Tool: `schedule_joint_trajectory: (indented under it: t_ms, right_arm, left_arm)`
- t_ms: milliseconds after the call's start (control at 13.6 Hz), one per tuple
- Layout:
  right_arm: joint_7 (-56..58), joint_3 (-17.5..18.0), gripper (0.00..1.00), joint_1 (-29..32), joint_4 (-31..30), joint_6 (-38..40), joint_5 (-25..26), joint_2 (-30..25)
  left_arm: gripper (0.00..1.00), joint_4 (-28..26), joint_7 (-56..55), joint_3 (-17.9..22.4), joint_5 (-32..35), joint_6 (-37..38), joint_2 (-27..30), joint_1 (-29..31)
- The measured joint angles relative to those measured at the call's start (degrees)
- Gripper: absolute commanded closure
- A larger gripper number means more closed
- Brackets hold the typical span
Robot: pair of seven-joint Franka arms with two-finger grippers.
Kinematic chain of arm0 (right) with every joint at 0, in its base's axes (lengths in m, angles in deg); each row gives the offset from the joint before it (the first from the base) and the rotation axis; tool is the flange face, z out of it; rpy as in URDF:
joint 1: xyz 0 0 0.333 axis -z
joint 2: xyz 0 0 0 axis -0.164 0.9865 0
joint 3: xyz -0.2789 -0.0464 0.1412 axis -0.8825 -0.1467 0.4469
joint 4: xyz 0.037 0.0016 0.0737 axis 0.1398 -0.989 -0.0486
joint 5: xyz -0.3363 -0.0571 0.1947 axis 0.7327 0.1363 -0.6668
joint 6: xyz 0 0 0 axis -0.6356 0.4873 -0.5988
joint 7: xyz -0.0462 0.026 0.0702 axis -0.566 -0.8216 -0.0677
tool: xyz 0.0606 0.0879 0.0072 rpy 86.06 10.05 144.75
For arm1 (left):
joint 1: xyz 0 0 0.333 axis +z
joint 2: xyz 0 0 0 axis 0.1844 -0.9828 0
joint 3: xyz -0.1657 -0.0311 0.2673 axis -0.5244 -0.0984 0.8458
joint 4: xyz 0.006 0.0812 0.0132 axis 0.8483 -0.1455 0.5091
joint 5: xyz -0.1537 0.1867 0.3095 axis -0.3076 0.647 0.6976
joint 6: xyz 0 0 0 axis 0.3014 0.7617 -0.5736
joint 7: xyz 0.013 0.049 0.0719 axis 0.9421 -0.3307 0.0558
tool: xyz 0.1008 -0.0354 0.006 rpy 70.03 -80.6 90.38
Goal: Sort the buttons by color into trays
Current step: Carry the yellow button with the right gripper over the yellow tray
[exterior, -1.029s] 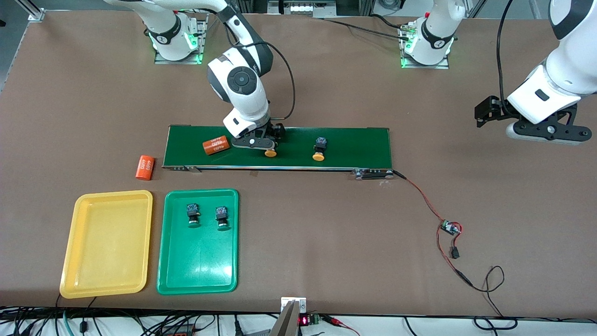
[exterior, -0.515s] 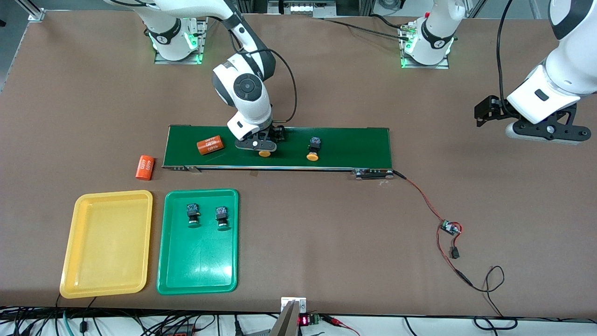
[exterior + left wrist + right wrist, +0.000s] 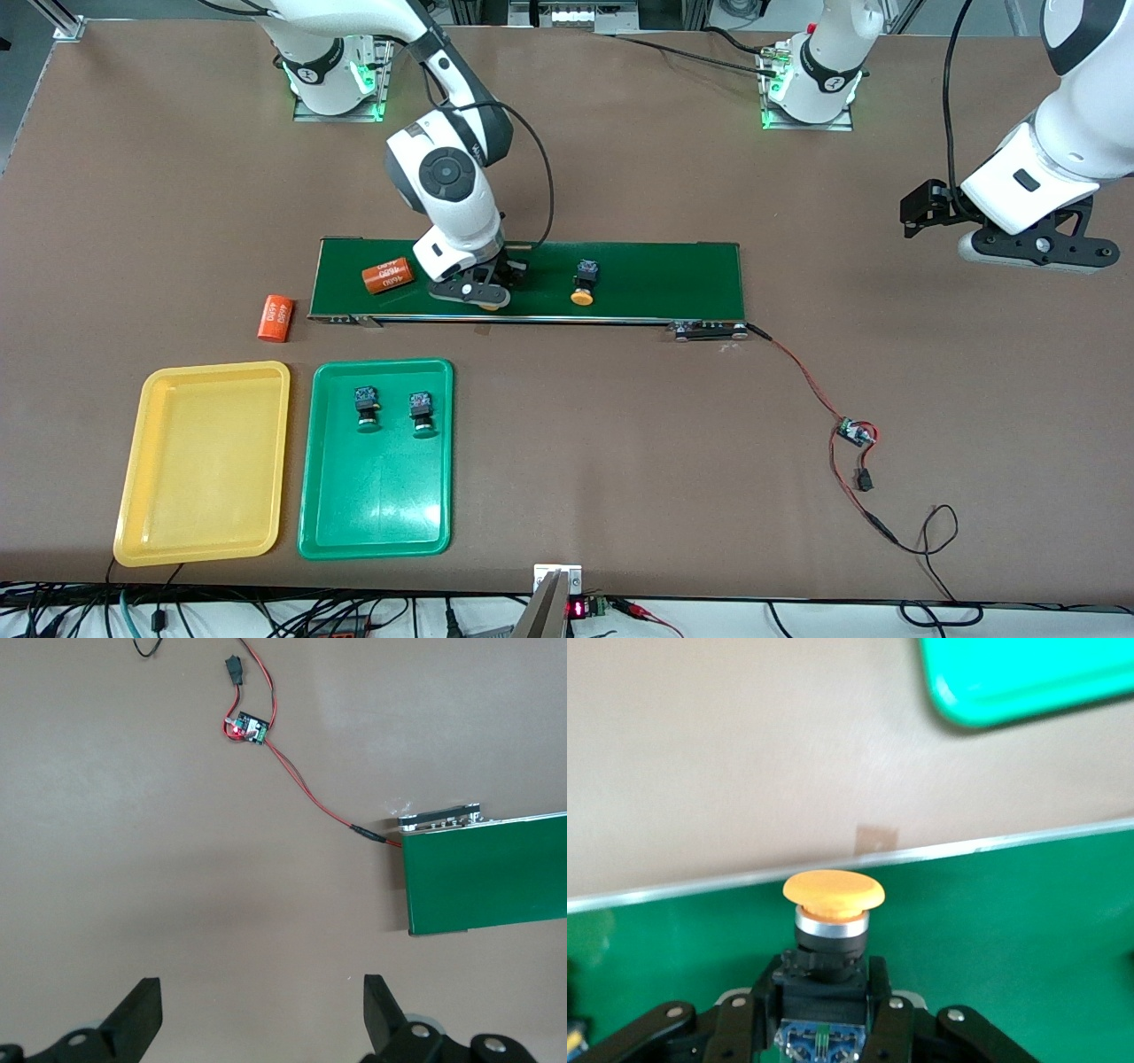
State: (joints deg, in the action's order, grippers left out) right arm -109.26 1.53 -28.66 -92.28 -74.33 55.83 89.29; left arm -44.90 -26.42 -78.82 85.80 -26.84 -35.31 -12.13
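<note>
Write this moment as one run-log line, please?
right gripper: shut on yellow-capped button, over conveyor belt | left gripper: open, waiting over bare table | green tray: two green buttons | yellow tray: no buttons

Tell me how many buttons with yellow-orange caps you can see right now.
2, both on the conveyor belt: gripped button is in the right end effector; loose button lies toward the left arm's end. None looks hidden.

my left gripper [image 3: 257,1014] hangs with its fingers [image 3: 142,1014] spread wide over the bare brown table [image 3: 133,859]. the end of the green conveyor belt [image 3: 483,881] lies below me, a red-and-black wire [image 3: 310,797] running from it to a small circuit board [image 3: 251,727].
</note>
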Motion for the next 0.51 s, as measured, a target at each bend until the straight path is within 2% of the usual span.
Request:
schedule_joint_trajectory:
  t_ms: [147,515]
  right_arm:
    - [3.85,-0.71,0.87,4.50,2.92,3.63,0.02,-0.38]
    - [32.20,-1.37,0.87,21.05,5.99,8.83,0.69,-0.77]
  left_arm:
    - [0.00,0.00,0.00,0.03,0.00,0.23,0.00,0.00]
    - [0.00,0.00,0.00,0.13,0.00,0.28,-0.01,0.13]
